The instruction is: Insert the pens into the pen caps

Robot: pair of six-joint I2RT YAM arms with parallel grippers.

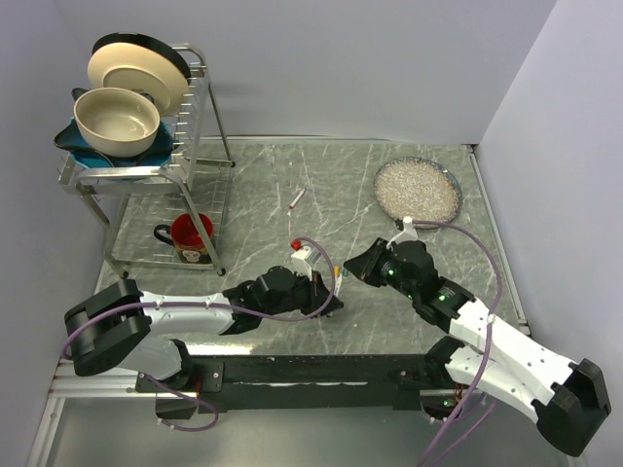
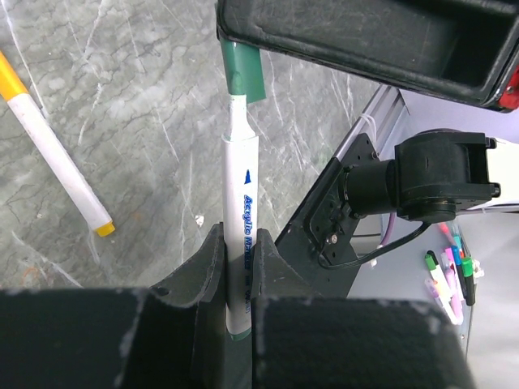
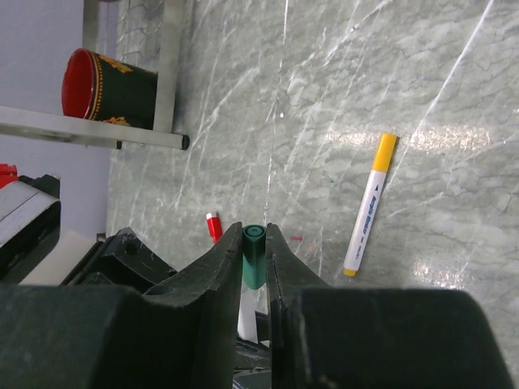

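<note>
My left gripper point(image 2: 237, 243) is shut on a white pen point(image 2: 240, 203) and holds it by its barrel. A dark green cap point(image 2: 243, 73) sits on that pen's far end. My right gripper point(image 3: 254, 235) is shut on this green cap point(image 3: 254, 258), and the white barrel shows just below it. In the top view both grippers, left point(image 1: 331, 297) and right point(image 1: 365, 265), meet tip to tip at the table's near middle. A white pen with a yellow-orange cap point(image 3: 366, 207) lies on the table beside them point(image 2: 57, 154). A small red cap point(image 3: 213, 227) lies close by point(image 1: 295, 243). Another white pen point(image 1: 295, 199) lies farther back.
A metal dish rack point(image 1: 200, 156) with plates and a bowl stands at the back left, with a red mug point(image 1: 190, 233) on its lower shelf. A plate of white grains point(image 1: 419, 190) sits at the back right. Grey walls close in the table.
</note>
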